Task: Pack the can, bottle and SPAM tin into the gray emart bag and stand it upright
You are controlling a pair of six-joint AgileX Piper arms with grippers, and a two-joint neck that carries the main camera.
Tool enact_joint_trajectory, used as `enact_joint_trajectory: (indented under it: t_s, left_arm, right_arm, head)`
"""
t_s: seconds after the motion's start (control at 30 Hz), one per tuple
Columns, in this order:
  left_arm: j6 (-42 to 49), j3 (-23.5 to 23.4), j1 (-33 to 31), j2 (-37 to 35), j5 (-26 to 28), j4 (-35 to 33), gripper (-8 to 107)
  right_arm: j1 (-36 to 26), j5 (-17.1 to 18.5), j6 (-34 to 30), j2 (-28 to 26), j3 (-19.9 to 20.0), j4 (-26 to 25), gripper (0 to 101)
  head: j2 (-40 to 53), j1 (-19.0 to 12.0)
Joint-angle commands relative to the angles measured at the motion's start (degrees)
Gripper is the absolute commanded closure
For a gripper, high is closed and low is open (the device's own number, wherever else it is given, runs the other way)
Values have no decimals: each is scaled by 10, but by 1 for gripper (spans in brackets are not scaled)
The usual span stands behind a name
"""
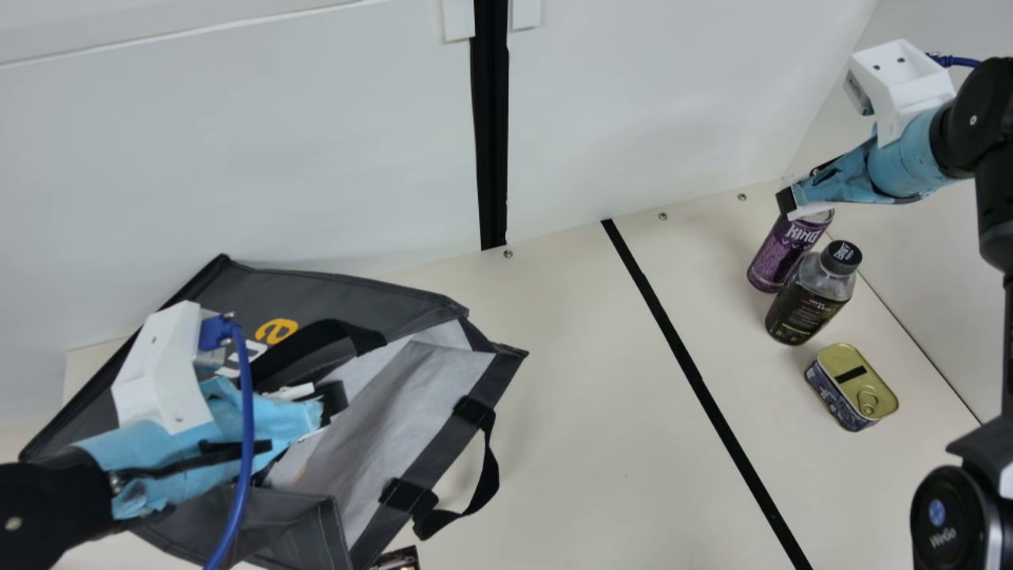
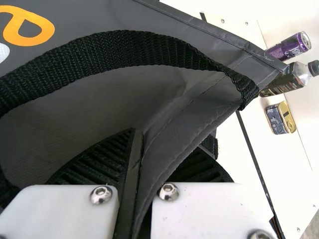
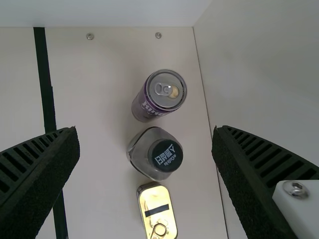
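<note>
Gray emart bag lay at the main view's left, mouth facing lower right, long axis slanting lower left to upper right. Left gripper pinched its rim; right gripper hung spread above the upright can and bottle.

The bottle stands between the can and SPAM tin.
</note>
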Motion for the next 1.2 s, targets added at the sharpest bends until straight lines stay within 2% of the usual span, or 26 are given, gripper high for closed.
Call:
enact_joint_trajectory:
  t_s: [0.0, 0.37, 1.17]
  left_arm:
    - [0, 0, 0, 0, 0, 0, 107]
    - [0, 0, 0, 0, 0, 0, 107]
    - [0, 0, 0, 0, 0, 0, 107]
  right_arm:
    - [-2, 0, 3, 12, -8, -3, 6]
    - [-11, 0, 16, 79, -55, -7, 6]
    - [-25, 0, 44, 203, -127, 18, 6]
  head:
    - [-1, -13]
    - [-1, -13]
    - [-1, -13]
